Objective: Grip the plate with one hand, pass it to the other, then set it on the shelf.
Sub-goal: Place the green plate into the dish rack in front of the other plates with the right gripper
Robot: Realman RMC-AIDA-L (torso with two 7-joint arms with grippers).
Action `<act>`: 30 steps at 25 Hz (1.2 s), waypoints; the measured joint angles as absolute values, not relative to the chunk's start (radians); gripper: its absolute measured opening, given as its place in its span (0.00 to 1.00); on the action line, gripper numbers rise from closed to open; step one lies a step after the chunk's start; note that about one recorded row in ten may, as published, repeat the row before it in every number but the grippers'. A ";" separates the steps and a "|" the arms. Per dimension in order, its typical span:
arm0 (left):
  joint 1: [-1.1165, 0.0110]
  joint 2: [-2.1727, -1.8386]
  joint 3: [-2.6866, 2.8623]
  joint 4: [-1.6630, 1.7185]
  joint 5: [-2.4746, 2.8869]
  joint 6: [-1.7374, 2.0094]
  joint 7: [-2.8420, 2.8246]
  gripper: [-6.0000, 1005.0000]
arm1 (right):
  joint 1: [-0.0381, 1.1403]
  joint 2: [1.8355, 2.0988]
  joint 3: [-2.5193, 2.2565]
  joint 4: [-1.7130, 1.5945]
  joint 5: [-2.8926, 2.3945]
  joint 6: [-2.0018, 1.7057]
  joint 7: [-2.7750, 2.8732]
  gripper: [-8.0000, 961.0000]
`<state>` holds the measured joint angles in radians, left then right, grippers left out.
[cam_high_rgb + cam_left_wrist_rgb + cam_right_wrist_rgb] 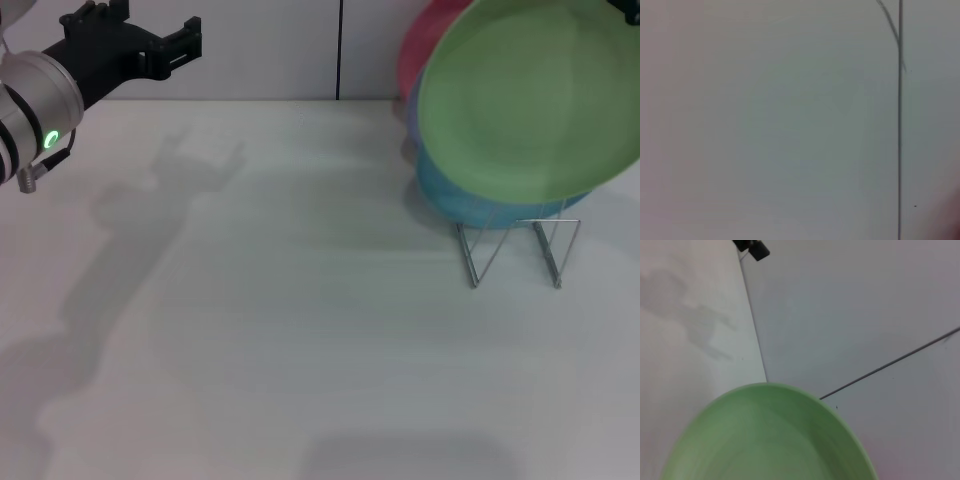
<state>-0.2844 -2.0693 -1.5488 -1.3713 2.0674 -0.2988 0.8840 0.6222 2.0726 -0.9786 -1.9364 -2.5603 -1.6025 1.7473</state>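
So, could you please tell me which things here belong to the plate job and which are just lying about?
Job:
- round matte light green plastic plate, raised over the rack
- thin silver wire dish rack
- left black pincer, far left, raised

Lying about:
- light blue plate on the rack
- pink plate behind it

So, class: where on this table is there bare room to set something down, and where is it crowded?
Bare: the wide table from the left gripper across to the wire rack, plus the whole near strip. Crowded: the far right corner, where the green plate hangs over the rack among blue and pink plates.

Green plate [530,100] tilted above wire shelf [520,250].
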 joint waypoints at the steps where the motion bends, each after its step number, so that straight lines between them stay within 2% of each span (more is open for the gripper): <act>1: -0.286 -2.069 -1.540 -1.369 2.066 -0.294 0.883 0.86 | 0.617 2.074 -0.981 -1.935 -2.560 -1.594 1.711 0.05; 30: -0.292 -2.068 -1.513 -1.365 2.054 -0.278 0.884 0.86 | 0.554 2.081 -1.111 -1.932 -2.609 -1.532 1.691 0.05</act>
<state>-0.2915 -2.0677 -1.5135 -1.3652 2.0539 -0.2776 0.8835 0.5536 2.0810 -1.1111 -1.9325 -2.6093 -1.5317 1.6911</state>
